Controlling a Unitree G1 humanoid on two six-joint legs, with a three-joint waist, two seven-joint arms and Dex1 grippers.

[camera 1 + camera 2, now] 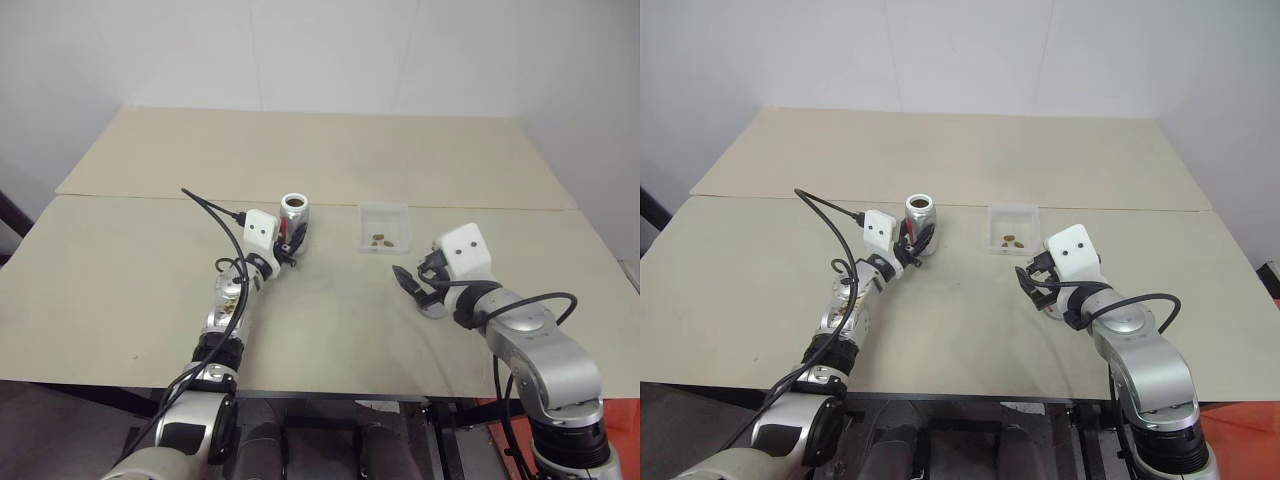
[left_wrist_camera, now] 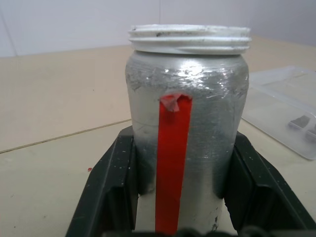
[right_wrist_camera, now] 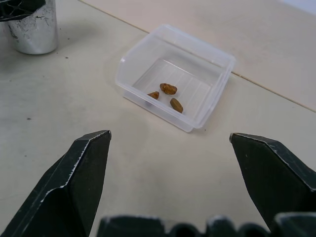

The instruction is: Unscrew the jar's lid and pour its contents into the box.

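Note:
The jar (image 2: 185, 123), silvery with a red strip down its side, stands upright on the table with its threaded mouth open. My left gripper (image 1: 293, 234) is shut on its lower body, one black finger (image 2: 116, 182) on each side. The lid is off the jar; a pale round shape (image 1: 432, 308) under my right hand may be it. The box (image 3: 207, 64), a clear shallow tray, sits to the right of the jar with three brown pieces, the contents (image 3: 168, 94), in it. My right gripper (image 1: 410, 280) hangs open just in front of the box, nothing between its fingers.
The beige table (image 1: 320, 150) has a seam (image 1: 150, 197) running across it behind the jar and the box. A black cable (image 1: 215, 215) arcs over my left forearm. A white wall rises behind the table's far edge.

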